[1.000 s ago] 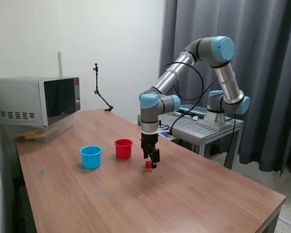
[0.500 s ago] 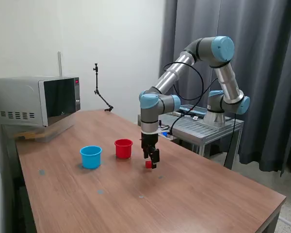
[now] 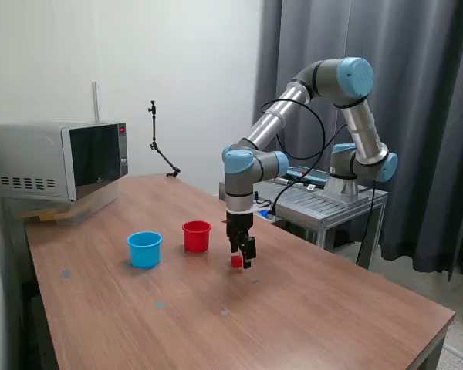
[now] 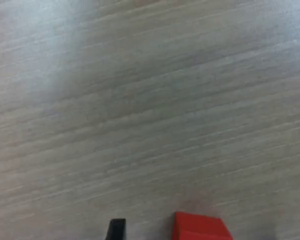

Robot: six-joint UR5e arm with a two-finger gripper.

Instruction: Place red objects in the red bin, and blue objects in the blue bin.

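In the exterior view the near stretch of the tabletop [image 3: 293, 316] fills the lower frame, its front edge and lower-right corner in sight, with bare wood and only a few faint spots around the centre. Further in, at frame centre, the tool [image 3: 243, 260] hangs point-down just above the wood, and a red cube [image 3: 236, 261] sits at its tip, on the side toward the exterior view's left. The wrist view shows the red cube [image 4: 199, 227] at the bottom edge of the frame, resting on the wood grain, with one dark fingertip [image 4: 117, 229] to its left and a gap between them, so the tool is spread and not pinching the cube. Just behind, toward the exterior view's left, the red cup [image 3: 196, 235] stands upright near the cube but apart from it; the blue cup [image 3: 144, 249] stands beside it further left, the two not touching. Open wood lies all around both cups. Farther back at the frame's left a microwave [image 3: 58, 158] sits by the tabletop's far edge. At the right, beyond the tabletop's edge, the arm's base stands on a metal stand [image 3: 328, 204] before a dark curtain [image 3: 417, 116].
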